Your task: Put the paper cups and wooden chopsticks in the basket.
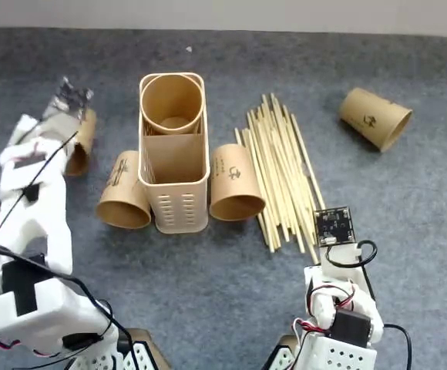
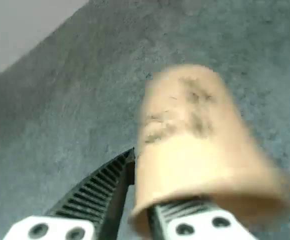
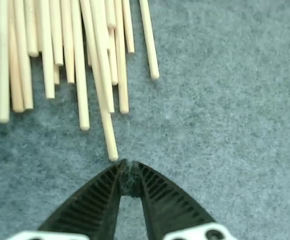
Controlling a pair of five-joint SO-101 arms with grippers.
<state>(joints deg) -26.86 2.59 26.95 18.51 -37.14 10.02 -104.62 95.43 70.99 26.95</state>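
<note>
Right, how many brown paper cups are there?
5 brown paper cups: one upright in the beige plastic basket, one lying on each side of it, one lying far right, one in the left claw. Nested ones may hide.

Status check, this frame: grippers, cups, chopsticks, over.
Left gripper shut on cup. Right gripper shut, empty, by chopsticks. Another cup in basket, three cups on table. Nothing in the way.

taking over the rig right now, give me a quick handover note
Left gripper: shut on a paper cup, left of the basket.
Right gripper: shut, empty, at the near ends of the chopsticks.
Done: one cup stands in the basket.
Left: the held cup, the left cup, right cup and far cup lying on the table, all chopsticks.
</note>
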